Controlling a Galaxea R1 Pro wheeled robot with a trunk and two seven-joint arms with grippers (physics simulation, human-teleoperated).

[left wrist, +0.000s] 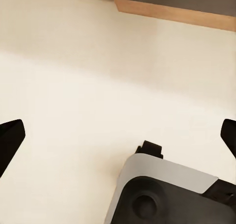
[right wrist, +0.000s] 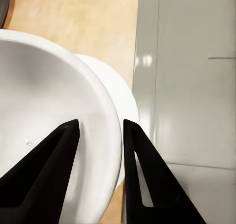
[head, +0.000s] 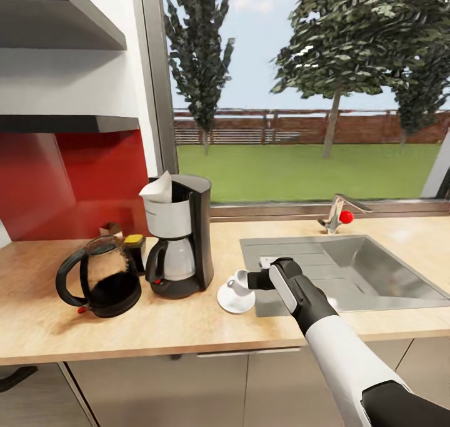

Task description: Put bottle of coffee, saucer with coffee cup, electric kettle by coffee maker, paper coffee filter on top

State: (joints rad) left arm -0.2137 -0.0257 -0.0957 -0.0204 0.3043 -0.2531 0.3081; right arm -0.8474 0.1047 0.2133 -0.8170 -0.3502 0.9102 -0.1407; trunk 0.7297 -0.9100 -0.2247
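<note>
Cup (head: 238, 283) sits on the saucer (head: 235, 299) at center frame, beside the coffee maker (head: 180, 236); right gripper (head: 250, 281) clamps its rim. Left gripper's (left wrist: 118, 135) fingers are spread apart.

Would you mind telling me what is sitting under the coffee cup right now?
The white saucer lies under the coffee cup, beside the coffee maker. The right gripper straddles the cup's rim. The cup covers the saucer's middle, so contact there cannot be seen.

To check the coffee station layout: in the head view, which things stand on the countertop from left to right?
Electric kettle → coffee maker → coffee cup on its saucer, with the right gripper at the cup → sink.
</note>
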